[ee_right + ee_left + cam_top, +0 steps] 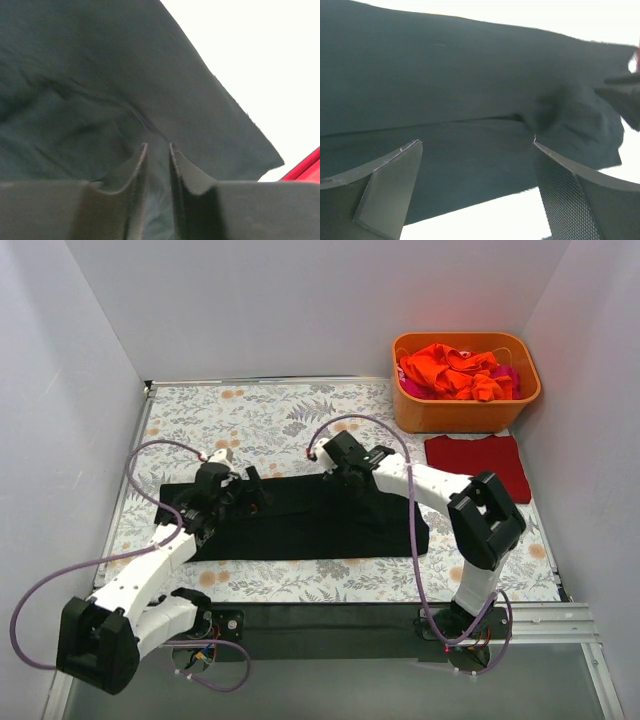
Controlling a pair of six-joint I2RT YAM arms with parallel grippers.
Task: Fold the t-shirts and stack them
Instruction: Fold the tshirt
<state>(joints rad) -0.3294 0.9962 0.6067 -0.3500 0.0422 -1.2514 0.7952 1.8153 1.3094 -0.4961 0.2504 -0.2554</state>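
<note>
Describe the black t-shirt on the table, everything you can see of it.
The black t-shirt is plain, matte, soft-looking fabric, folded into a long band that lies flat across the floral tablecloth, left to right. A fold line runs along it, with bunched creases toward its right half. The left gripper stands wide open just over its left part. The right gripper, jaws nearly together, sits at its far edge; whether it pinches cloth is unclear.
</note>
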